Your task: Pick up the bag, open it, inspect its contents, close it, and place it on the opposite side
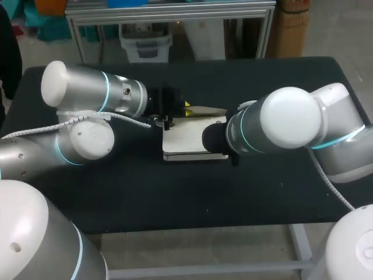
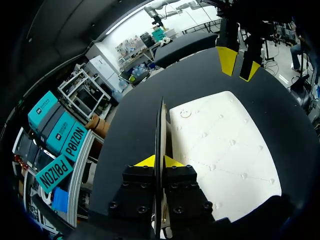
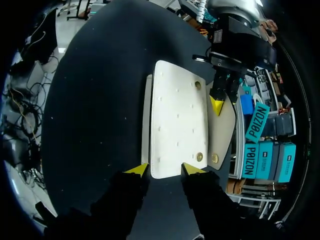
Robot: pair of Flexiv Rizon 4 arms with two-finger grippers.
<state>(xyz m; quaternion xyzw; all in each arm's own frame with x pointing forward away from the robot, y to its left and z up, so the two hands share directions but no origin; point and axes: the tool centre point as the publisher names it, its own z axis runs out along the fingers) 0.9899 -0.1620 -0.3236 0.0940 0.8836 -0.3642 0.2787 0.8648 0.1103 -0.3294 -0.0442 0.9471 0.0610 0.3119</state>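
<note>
Now, bag [image 1: 189, 140]: white, flat on the black bench [image 1: 116, 192] at its middle, between the two arms.
Flap [image 2: 161, 140]: lifted off the bag's top and standing roughly upright along one long side; seen edge-on in the left wrist view, as a pale beige panel beside the white body in the right wrist view.
Left pincer [image 2: 155, 161]: closed on the flap, one yellow tip pressed on each face of the thin sheet; in the head view sits at the bag's far-left corner, coming in from the left.
Right pincer [image 3: 164, 169]: fingers partly open, holding nothing; poised at the short edge of the bag opposite the left pincer, that edge lying about between the yellow tips; cannot tell whether either tip touches it.
Snaps [image 3: 199, 157]: small round metal studs near the bag's corners on the flap side.
Arms: facing each other across the bag, pincers well clear of the bench edges.
</note>
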